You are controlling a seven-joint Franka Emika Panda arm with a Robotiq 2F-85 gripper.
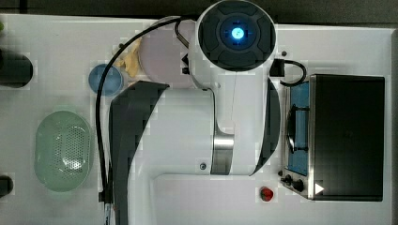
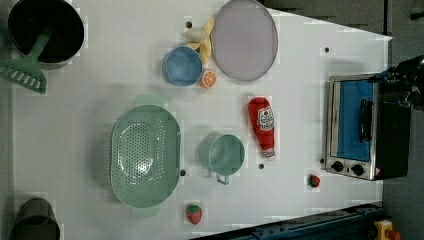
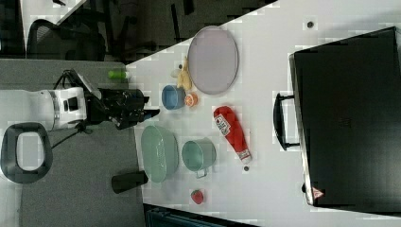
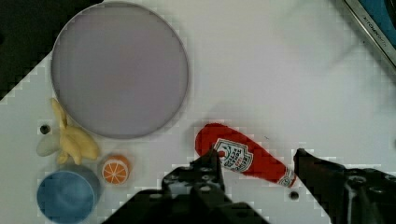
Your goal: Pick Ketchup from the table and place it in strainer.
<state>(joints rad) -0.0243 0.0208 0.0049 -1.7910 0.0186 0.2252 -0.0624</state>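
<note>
The Ketchup [image 2: 263, 126], a red squeeze bottle with a white label, lies on its side on the white table between the green cup [image 2: 225, 154] and the toaster oven [image 2: 365, 127]. The strainer [image 2: 145, 156], a pale mint-green perforated oval basket, sits beyond the cup at the left view's left, with nothing in it. In the wrist view my gripper [image 4: 256, 153] hangs open well above the table. The Ketchup [image 4: 243, 156] shows between its two dark fingers [image 4: 208, 170], untouched. In the right view the gripper [image 3: 150, 113] appears raised, off to the right view's left of the strainer [image 3: 160, 153].
A grey plate [image 2: 244, 39], banana [image 2: 202, 37], orange slice [image 2: 208, 78] and blue bowl [image 2: 182, 66] lie behind the Ketchup. Two strawberries [image 2: 194, 213] [image 2: 313, 180] sit near the front edge. A black pot [image 2: 47, 30] with a green spatula [image 2: 25, 72] stands at the left view's top left.
</note>
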